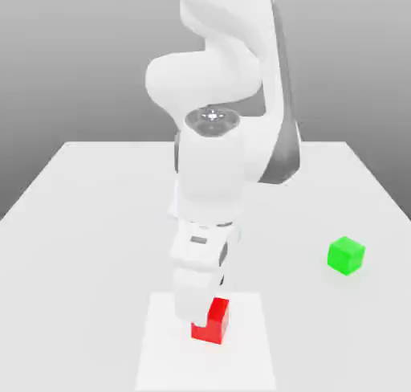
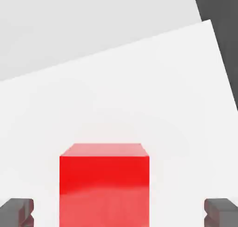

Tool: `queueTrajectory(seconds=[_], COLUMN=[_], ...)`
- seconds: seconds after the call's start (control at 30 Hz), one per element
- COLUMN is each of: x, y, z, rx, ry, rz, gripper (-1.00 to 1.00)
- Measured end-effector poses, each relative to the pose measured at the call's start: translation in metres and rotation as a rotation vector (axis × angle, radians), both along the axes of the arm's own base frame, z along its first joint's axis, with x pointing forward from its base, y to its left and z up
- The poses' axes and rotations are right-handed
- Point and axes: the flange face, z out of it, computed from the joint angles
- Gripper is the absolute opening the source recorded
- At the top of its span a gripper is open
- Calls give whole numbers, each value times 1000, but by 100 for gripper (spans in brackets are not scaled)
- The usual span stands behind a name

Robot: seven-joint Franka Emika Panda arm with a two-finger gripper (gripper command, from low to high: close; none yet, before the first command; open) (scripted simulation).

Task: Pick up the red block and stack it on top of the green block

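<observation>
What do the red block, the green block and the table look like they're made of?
Red block: looks like smooth plastic, slightly glossy, with a soft sheen on its front face. Green block: plain, uniform colour, probably plastic too; finish hard to judge. Table: flat matte white, unmarked; material unclear in this render.

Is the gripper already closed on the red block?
No: in the hand view the fingertips stand well apart on either side of the red block, with white table showing in the gaps.

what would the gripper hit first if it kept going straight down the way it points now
Probably the table. The gripper is open, its fingertips on either side of the red block with gaps, so the block would pass between them, though depth is hard to judge.
</observation>
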Motion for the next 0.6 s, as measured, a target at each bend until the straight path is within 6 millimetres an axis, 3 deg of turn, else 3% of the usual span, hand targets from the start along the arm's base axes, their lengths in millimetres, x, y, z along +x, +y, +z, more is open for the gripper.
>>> queueTrajectory(seconds=[0.13,0.17,0.4,0.6], x=[-4,-5,-6,0], y=[0,0,0,0], z=[-24,-31,-32,1], rx=[2,3,4,1], ry=[8,11,13,2], rz=[-2,-4,-4,0], gripper=[0,-100,-100,-100])
